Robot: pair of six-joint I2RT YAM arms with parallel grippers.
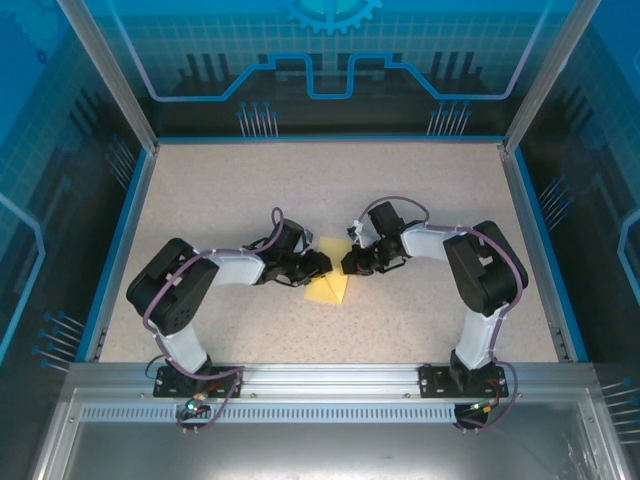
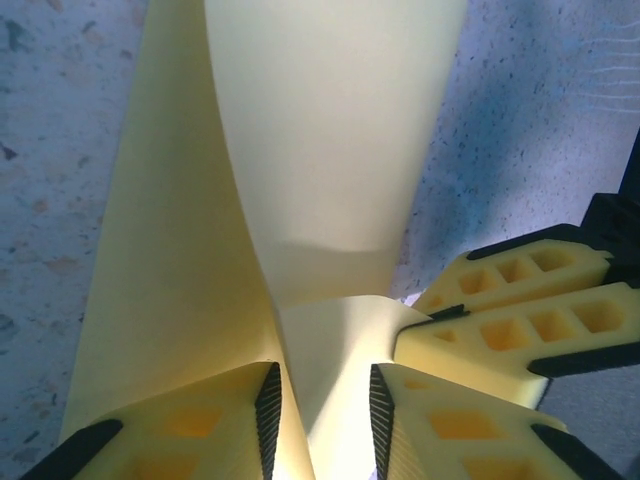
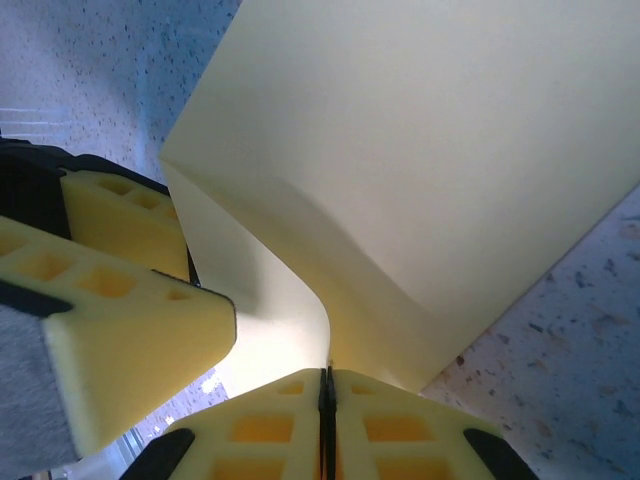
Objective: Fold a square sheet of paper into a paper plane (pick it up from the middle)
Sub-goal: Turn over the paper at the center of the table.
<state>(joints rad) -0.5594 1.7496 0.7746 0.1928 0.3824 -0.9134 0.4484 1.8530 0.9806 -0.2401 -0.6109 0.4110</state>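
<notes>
The pale-yellow sheet of paper (image 1: 328,290) lies partly folded at the middle of the table, one flap raised between the two grippers. My left gripper (image 1: 320,264) comes at it from the left. In the left wrist view the left gripper (image 2: 322,400) stands open, and a curved fold of the paper (image 2: 330,150) passes between its pads. My right gripper (image 1: 350,264) faces it from the right. In the right wrist view the right gripper (image 3: 325,378) is shut on the raised edge of the paper (image 3: 430,150). The two grippers' fingertips are almost touching.
The speckled beige table (image 1: 200,200) is boxed in by a blue rim and aluminium posts. A metal rail (image 1: 320,385) with both arm bases runs along the near edge. The right gripper's fingers (image 2: 520,310) crowd the left wrist view, and the left gripper's fingers (image 3: 120,320) crowd the right wrist view.
</notes>
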